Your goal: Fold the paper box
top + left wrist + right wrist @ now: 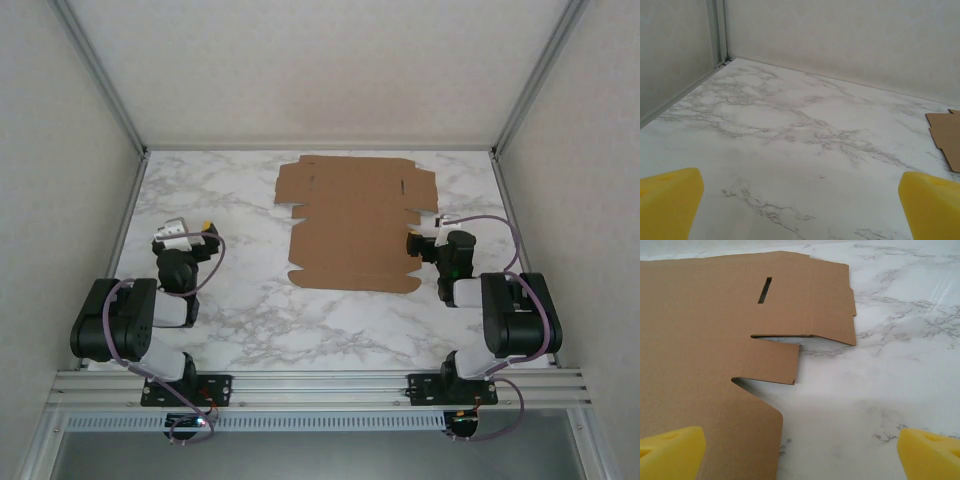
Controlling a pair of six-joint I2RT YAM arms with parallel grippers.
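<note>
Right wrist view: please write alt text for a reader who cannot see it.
A flat, unfolded paper box of brown cardboard, with a slit and notched flaps, lies on a white marble table. The open right gripper shows its yellow fingers at the bottom corners.

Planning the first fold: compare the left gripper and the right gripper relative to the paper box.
Distance: the left gripper is well apart from the paper box; the right gripper is at its right edge. Underneath: the left gripper has bare table, the right gripper has cardboard under one finger. Both are open, empty.
</note>
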